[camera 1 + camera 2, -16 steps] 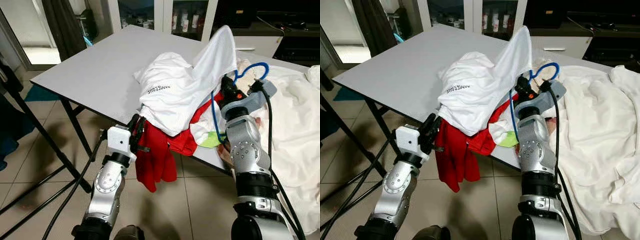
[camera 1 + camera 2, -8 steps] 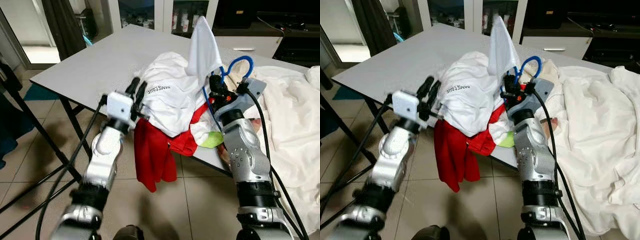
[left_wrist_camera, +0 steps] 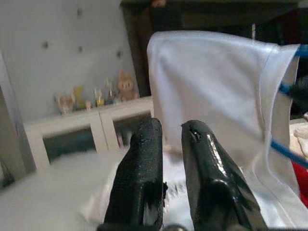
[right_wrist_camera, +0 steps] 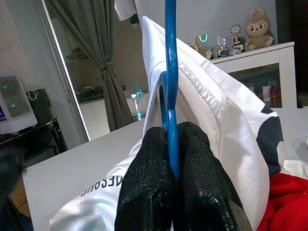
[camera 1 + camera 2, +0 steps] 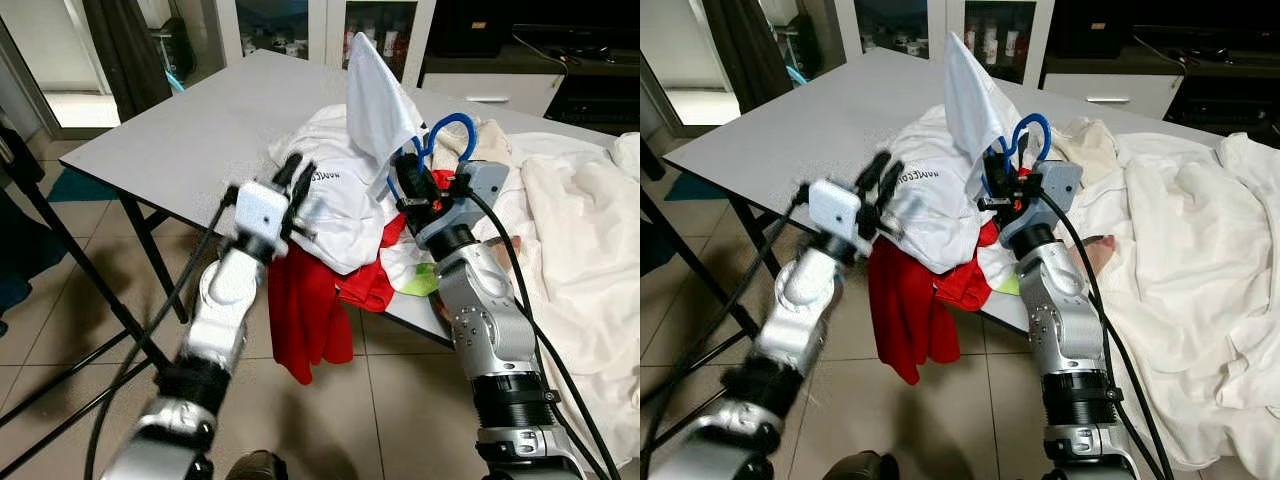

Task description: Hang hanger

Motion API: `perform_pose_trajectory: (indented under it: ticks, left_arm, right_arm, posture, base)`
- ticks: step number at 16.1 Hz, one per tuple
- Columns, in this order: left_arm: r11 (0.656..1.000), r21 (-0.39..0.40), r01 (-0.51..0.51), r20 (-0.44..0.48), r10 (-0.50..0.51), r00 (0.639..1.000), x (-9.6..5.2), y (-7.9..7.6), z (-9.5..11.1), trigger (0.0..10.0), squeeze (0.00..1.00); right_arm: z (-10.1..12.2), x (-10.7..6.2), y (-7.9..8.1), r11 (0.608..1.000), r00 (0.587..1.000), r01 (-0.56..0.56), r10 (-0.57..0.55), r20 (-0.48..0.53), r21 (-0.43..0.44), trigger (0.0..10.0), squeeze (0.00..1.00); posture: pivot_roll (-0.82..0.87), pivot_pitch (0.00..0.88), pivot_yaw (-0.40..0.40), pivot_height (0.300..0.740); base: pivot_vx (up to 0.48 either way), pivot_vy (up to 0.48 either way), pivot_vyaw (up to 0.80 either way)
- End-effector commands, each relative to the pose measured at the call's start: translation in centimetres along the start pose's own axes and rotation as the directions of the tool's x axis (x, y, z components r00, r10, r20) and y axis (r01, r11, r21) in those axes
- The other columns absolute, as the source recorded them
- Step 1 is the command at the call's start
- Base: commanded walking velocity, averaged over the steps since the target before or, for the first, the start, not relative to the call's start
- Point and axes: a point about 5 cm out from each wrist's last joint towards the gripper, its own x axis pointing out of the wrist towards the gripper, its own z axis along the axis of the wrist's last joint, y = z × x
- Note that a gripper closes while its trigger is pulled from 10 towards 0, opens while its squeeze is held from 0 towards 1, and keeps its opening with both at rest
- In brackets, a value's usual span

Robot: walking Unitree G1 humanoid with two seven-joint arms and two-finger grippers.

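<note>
My right gripper (image 5: 404,178) is shut on a blue hanger (image 4: 170,57), whose hook (image 5: 452,128) curls above the wrist. A white shirt (image 5: 374,88) is draped over the hanger and lifted into a peak above the clothes pile on the grey table (image 5: 180,140). My left gripper (image 5: 298,178) is raised at the pile's left side, close to the printed white shirt (image 5: 340,200). Its fingers (image 3: 144,159) stand nearly together with nothing between them, pointing at the hanging white cloth (image 3: 216,86).
A red garment (image 5: 305,310) hangs off the table's front edge, with a green scrap (image 5: 428,280) beside it. A large white sheet (image 5: 590,250) covers the right side. Dark rack legs (image 5: 70,260) stand on the tiled floor at left; glass cabinets (image 5: 380,30) are behind.
The right gripper has carried the hanger and white shirt up and leftward. The left arm has risen from below the table edge to the side of the pile.
</note>
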Motion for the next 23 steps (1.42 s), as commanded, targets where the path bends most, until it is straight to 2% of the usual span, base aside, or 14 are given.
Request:
perform_pose_trajectory:
  ticks: [1, 4, 8, 14, 17, 23]
  left_arm:
    - [0.999, -0.032, -0.033, -0.032, 0.031, 0.999, -0.5, 0.3, -0.6, 10.0, 0.00]
    - [0.993, -0.075, -0.087, -0.076, 0.082, 0.994, -1.7, 0.4, -1.4, 10.0, 0.00]
    - [0.980, -0.127, -0.156, -0.096, 0.144, 0.985, -2.4, 0.6, -1.6, 10.0, 0.00]
    - [0.986, -0.106, -0.131, -0.097, 0.121, 0.988, -2.3, 0.6, -1.3, 10.0, 0.00]
    - [0.987, -0.107, -0.121, -0.094, 0.112, 0.989, -2.1, 0.4, -1.2, 10.0, 0.00]
    - [0.988, -0.105, -0.115, -0.090, 0.106, 0.990, -2.0, 0.0, -1.2, 10.0, 0.00]
  right_arm:
    - [0.3, -0.2, -0.2, 1.000, 1.000, 0.005, -0.005, 0.016, -0.009, 10.0, 0.00]
    - [0.1, -0.3, -0.4, 1.000, 1.000, 0.017, -0.017, 0.002, -0.016, 10.0, 0.00]
    - [-0.4, -0.5, -0.7, 0.999, 0.999, 0.041, -0.042, -0.008, -0.024, 10.0, 0.00]
    - [0.1, -0.5, -0.6, 0.999, 0.999, 0.043, -0.042, 0.014, -0.026, 10.0, 0.00]
    - [1.3, -0.3, -0.2, 0.999, 0.997, 0.035, -0.036, 0.069, 0.023, 10.0, 0.00]
    - [1.5, -0.2, -0.1, 1.000, 0.997, 0.018, -0.018, 0.076, 0.010, 10.0, 0.00]
  posture:
    - [0.15, 0.000, -0.008, 0.740]
    - [0.15, 0.000, -0.015, 0.740]
    - [0.18, 0.000, -0.029, 0.740]
    - [0.18, 0.000, -0.020, 0.740]
    - [0.17, 0.000, -0.017, 0.740]
    - [0.18, 0.000, -0.024, 0.740]
  base:
    - [0.000, 0.000, 0.00]
    - [0.000, 0.000, 0.00]
    - [0.000, 0.000, 0.00]
    - [0.000, 0.000, 0.00]
    - [0.000, 0.000, 0.00]
    - [0.000, 0.000, 0.00]
